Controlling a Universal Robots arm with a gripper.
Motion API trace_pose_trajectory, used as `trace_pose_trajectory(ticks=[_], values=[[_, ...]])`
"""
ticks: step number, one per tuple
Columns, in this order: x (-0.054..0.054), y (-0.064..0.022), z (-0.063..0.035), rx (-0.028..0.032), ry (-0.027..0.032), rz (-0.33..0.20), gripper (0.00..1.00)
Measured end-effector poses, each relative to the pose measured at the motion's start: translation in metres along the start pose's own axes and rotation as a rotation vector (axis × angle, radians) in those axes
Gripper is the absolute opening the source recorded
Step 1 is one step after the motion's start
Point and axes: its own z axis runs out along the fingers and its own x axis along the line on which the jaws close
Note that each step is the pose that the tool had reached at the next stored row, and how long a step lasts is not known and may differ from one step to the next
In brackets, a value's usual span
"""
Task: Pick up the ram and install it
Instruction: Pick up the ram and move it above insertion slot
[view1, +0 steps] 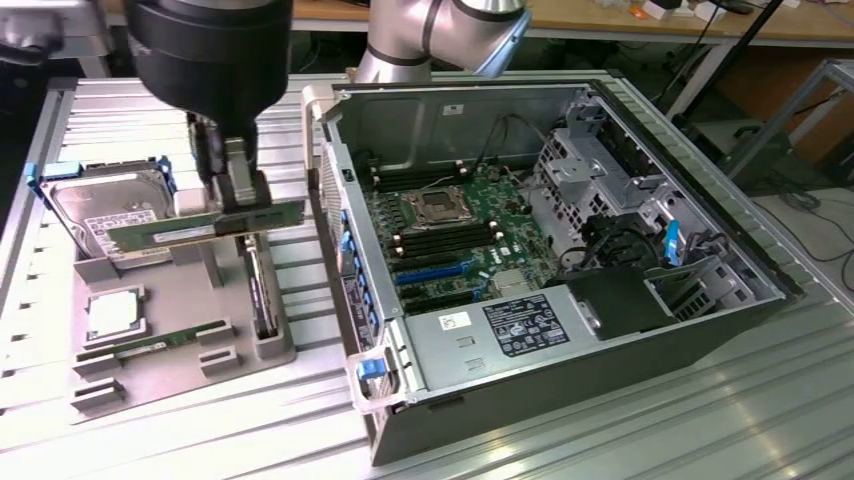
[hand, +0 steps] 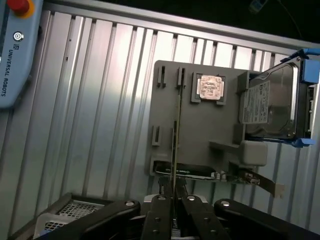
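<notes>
My gripper (view1: 238, 212) hangs above the grey parts tray (view1: 174, 375) at the exterior view's left, shut on the ram (view1: 174, 232). The ram is a long green stick, held level and clear of the tray. In the wrist view the ram (hand: 175, 150) shows edge-on as a thin line rising from between the black fingers (hand: 161, 207). A second ram stick (view1: 158, 346) lies in its slot on the tray. The open computer case (view1: 667, 340) stands at the exterior view's right, with the motherboard's dark ram slots (view1: 441, 240) beside the processor socket (view1: 438, 206).
On the tray are a silver hard drive (view1: 114, 212), a processor chip (view1: 114, 312) and an upright expansion card (view1: 262, 295). In the wrist view sit the hard drive (hand: 270, 102), the chip (hand: 210, 86) and a teach pendant (hand: 15, 55). The table is ribbed aluminium.
</notes>
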Motion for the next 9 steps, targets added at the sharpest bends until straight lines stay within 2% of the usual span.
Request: trace_pose_trajectory(ticks=[2, 9], values=[[-0.002, -0.0212, 0.0003, 0.0, 0.0, 0.0, 0.14], [-0.006, -0.0589, 0.0005, 0.0, 0.0, 0.0, 0.14]])
